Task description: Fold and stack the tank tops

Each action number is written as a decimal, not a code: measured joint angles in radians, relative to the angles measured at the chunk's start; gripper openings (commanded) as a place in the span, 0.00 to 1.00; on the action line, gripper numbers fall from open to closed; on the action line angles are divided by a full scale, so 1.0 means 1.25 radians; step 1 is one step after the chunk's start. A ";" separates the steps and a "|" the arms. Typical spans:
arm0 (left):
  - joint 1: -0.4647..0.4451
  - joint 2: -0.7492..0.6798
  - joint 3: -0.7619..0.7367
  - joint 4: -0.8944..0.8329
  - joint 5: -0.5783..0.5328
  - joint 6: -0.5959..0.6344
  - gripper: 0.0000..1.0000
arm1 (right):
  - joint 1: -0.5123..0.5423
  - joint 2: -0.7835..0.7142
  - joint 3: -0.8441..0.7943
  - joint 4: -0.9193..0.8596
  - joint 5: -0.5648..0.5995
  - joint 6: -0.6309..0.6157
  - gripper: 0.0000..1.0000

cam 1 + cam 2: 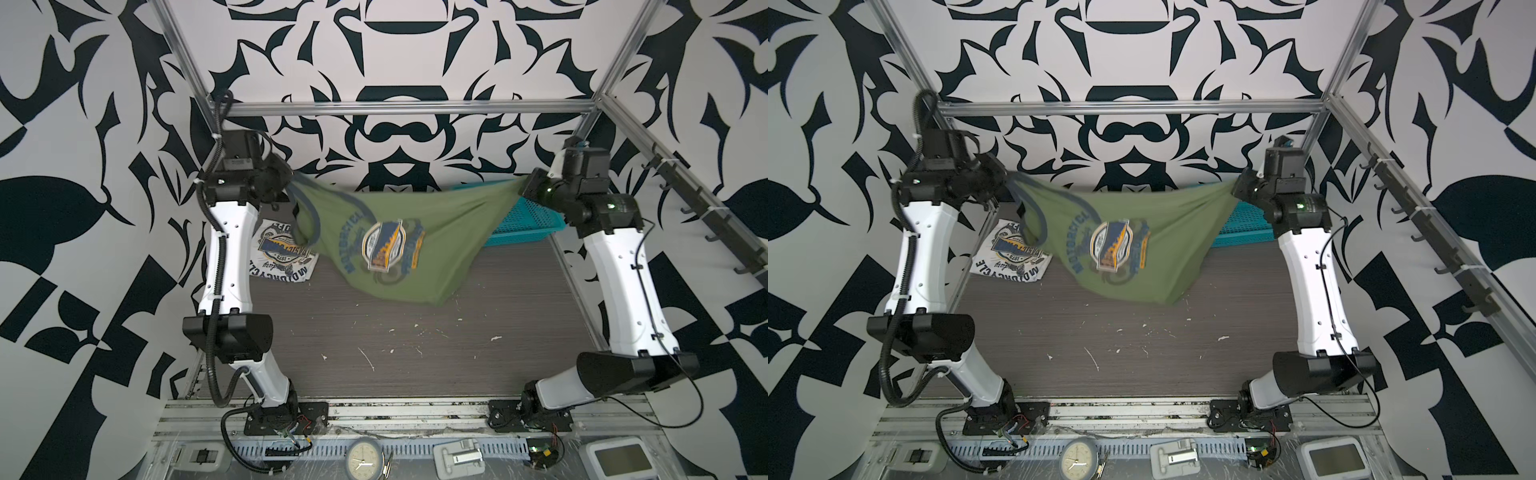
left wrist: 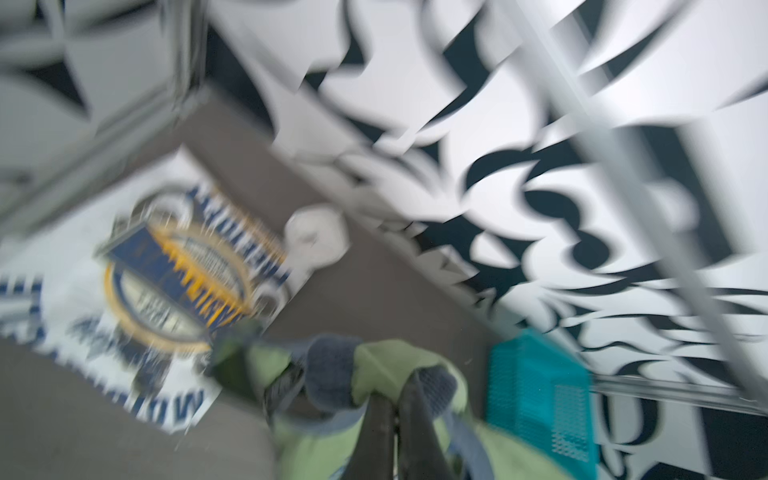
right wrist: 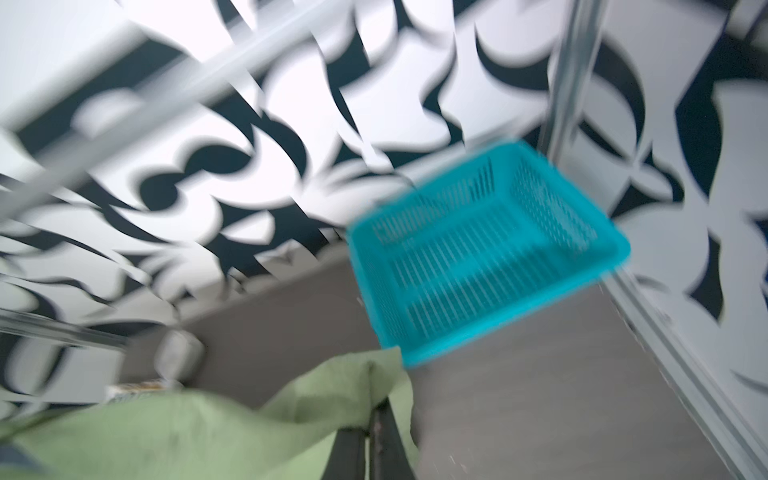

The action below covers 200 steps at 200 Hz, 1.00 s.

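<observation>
- Dark wood-grain worktop inside black-and-white patterned walls.
- olive tank top is off the surface, strung between both arms over the far half of the worktop. Its long axis runs left-right, parallel to the far edge.
- Strap end points left, hem end points right. Emblem side faces the top views. The middle sags; can't tell if the lowest fold touches the worktop.
- left gripper is clenched on the dark-trimmed strap.
- right gripper is clenched on a hem corner.
- white tank top lies folded flat at the far-left corner, print up, lettering upside-down seen from the near edge.
- teal basket sits at the far-right corner, partly behind the olive cloth.
</observation>
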 measured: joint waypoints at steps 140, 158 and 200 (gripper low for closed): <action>0.087 -0.410 -1.243 0.181 0.036 0.005 0.00 | 0.001 -0.341 -1.029 0.033 -0.254 0.051 0.00; 0.096 -0.410 -1.236 0.195 0.036 0.005 0.00 | 0.001 -0.342 -1.037 0.039 -0.247 0.049 0.00; 0.097 -0.399 -1.106 0.195 0.036 0.007 0.00 | 0.001 -0.316 -0.921 0.039 -0.209 0.034 0.00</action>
